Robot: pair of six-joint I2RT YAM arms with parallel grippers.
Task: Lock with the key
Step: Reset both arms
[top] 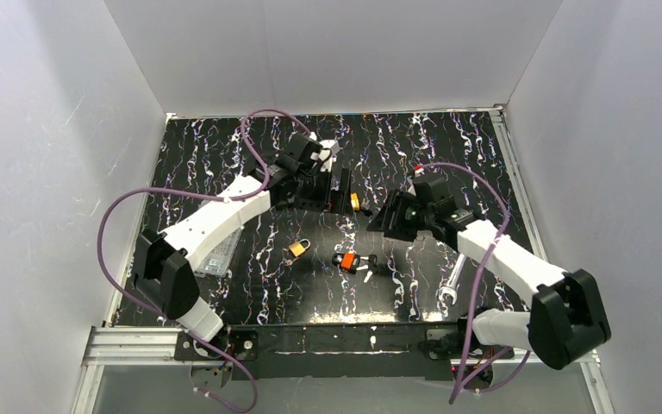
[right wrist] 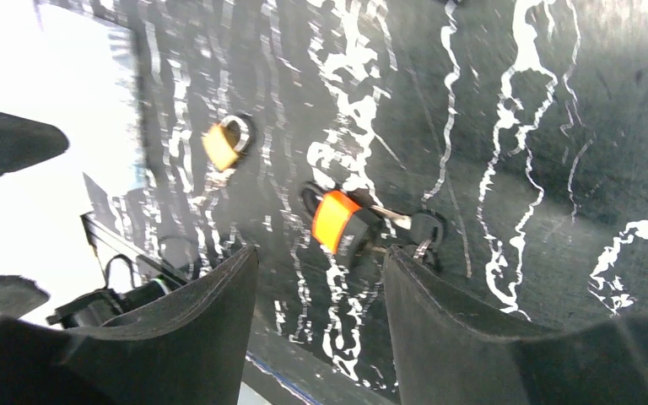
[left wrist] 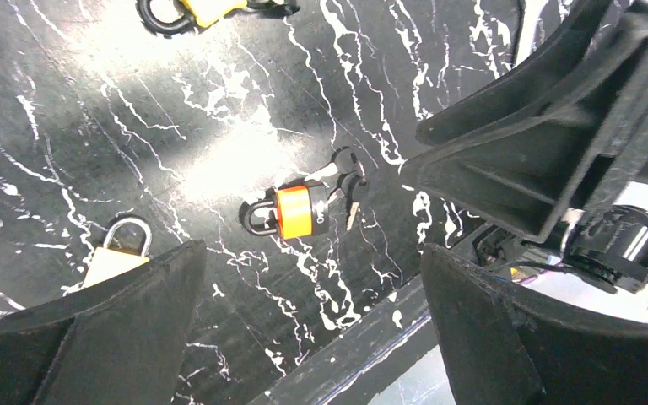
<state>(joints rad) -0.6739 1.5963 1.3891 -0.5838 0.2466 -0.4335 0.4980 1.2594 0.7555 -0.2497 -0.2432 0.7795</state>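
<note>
Orange padlock (top: 346, 260), key (right wrist: 392, 217) at its base: flat on tabletop (top: 198, 155), centre-front, long axis left–right. Right hand (right wrist: 321, 325) open, empty, poised beyond it to the right, nearer; left hand (left wrist: 312, 312) spread wide, empty, farther back

- White walls (top: 43, 129) close the tabletop (top: 448, 147) on three sides; bare marble lies open in both far corners.
- Mid-tabletop, the orange padlock (top: 346, 260), keys (top: 369, 261) at its right, has bare surface all around and nothing above it.
- A brass padlock (top: 297, 249) lies near on its left, not touching; a wrench (top: 450, 285) lies well apart on the right, beside the right arm (top: 500, 254).
- The left arm (top: 224, 211) and right arm crowd the space beyond the orange padlock, jaws spread, with a small yellow padlock (top: 355, 202) between them.
- A clear box (top: 221, 252) sits under the left arm near the left edge.
</note>
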